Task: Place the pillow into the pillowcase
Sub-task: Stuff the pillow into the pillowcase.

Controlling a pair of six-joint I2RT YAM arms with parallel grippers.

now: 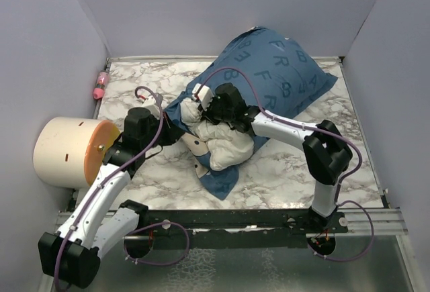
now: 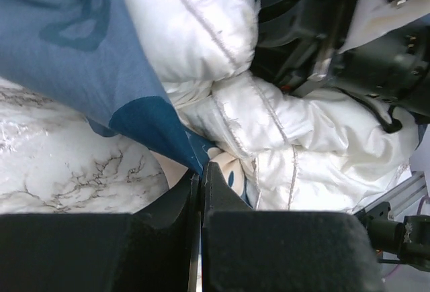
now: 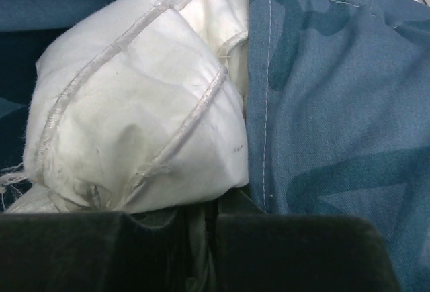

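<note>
**Both pincers closed at the pillowcase mouth; pillow partly inside.**

Left gripper [image 2: 201, 171]: fingers pressed together, with the blue hem of the pillowcase [image 2: 60, 57] pinched at the tips. Just beyond the tips and to their right is the bunched white pillow [image 2: 302, 144]. To their left, bare marble table [image 2: 60, 164] shows under the draped cloth. Right gripper [image 3: 211, 215]: jaws closed, with a fold of cloth at the tips; cannot tell whether it is pillow or case. Straight ahead of these tips is a seamed, crumpled corner of the pillow, and blue pillowcase lies alongside on the right. Overhead view: the two grippers meet from opposite sides at the pillow's exposed end, which bulges out of the case mouth between them. Past the right gripper the case looks plump, running toward the far wall.
</note>
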